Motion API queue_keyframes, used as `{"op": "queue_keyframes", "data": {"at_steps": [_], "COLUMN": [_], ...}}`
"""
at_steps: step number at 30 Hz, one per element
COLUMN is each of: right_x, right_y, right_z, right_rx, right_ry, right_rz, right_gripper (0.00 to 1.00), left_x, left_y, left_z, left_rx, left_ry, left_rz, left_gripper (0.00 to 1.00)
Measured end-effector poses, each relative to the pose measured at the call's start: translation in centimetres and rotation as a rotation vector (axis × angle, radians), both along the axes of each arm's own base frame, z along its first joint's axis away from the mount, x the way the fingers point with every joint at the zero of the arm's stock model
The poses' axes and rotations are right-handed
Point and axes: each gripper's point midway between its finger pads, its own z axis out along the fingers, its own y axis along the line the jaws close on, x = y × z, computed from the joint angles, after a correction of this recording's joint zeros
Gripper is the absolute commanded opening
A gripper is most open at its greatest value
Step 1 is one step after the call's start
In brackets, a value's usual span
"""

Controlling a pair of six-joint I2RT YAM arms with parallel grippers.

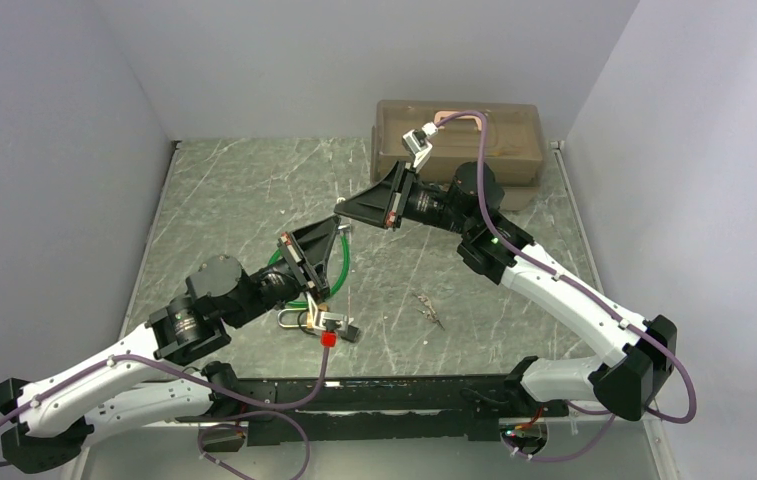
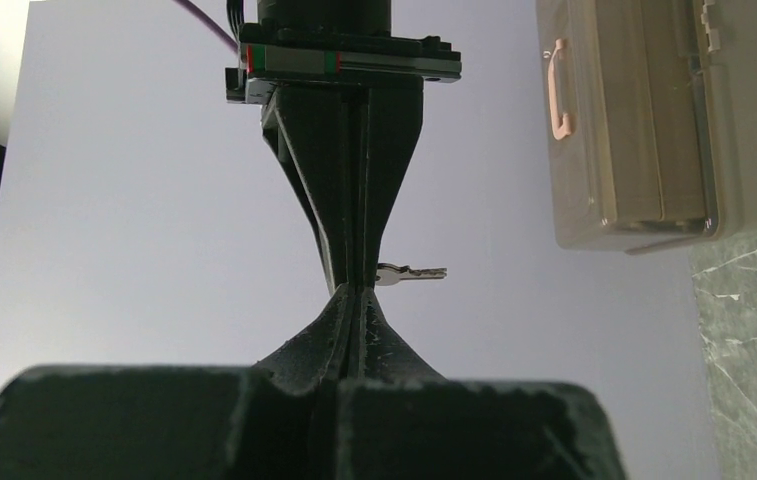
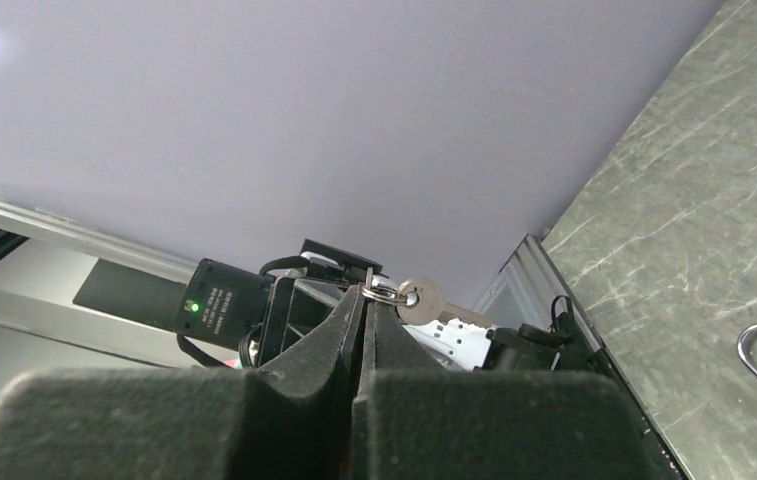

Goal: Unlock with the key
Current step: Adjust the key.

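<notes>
Both grippers meet tip to tip in mid-air: the right gripper (image 3: 364, 302) is pinched fully on the ring (image 3: 379, 293) of the key (image 2: 412, 272), which sticks out at 3 o'clock; the left gripper (image 2: 354, 294) is closed too, its hold unclear, so releasing now may drop it

My feeds are evenly, softly lit, bright on the pale lilac walls (image 1: 54, 150); the grey-green marbled tabletop (image 1: 234, 190) shows only faint shadows. Close to each wrist lens the black left tool (image 2: 354, 298) and black right tool (image 3: 366, 295) go dark and blurry, yet the small silver metal key (image 2: 412, 272) just past their tips stays crisp.
</notes>
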Motion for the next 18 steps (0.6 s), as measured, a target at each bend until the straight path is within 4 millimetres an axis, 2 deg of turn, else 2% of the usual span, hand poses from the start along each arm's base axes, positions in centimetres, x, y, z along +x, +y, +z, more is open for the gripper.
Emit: {"op": "queue_keyframes", "data": {"at_steps": [8, 16, 18], "right_x": [-0.19, -0.49, -0.58], "right_y": [0.01, 0.02, 0.0], "right_z": [-0.39, -0.84, -0.92], "right_rx": [-0.016, -0.035, -0.039], "right_ry": [-0.007, -0.017, -0.02], "right_rz": [0.012, 0.029, 0.032], "right_gripper": [0.01, 0.33, 0.36], "left_x": [-0.15, -0.65, -0.84], "left_y": [0.02, 0.49, 0.85], "left_z": [-0.36, -0.3, -0.04], "left_rx": [0.022, 0.017, 0.009], "left_ry": [0.021, 0.043, 0.04], "left_rz": [-0.005, -0.019, -0.019], "left_gripper": [0.0, 0.0, 0.0]}}
